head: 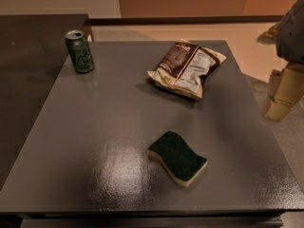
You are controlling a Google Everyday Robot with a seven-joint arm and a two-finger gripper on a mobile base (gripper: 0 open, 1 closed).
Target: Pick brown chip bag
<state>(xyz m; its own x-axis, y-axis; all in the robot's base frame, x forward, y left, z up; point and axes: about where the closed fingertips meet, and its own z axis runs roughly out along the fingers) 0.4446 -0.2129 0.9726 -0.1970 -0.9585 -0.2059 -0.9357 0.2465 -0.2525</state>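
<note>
The brown chip bag lies flat on the far right part of the dark grey table. It is dark brown and white, with its white nutrition-label panel facing up and tan edges. My gripper hangs at the right edge of the view, beyond the table's right side. It is to the right of the bag and a little nearer than it, well apart from it, and touches nothing. It is partly cut off by the frame.
A green soda can stands upright at the table's far left. A dark green sponge with a yellow base lies near the front centre. A second dark surface adjoins on the left. Light floor lies beyond the table's right edge.
</note>
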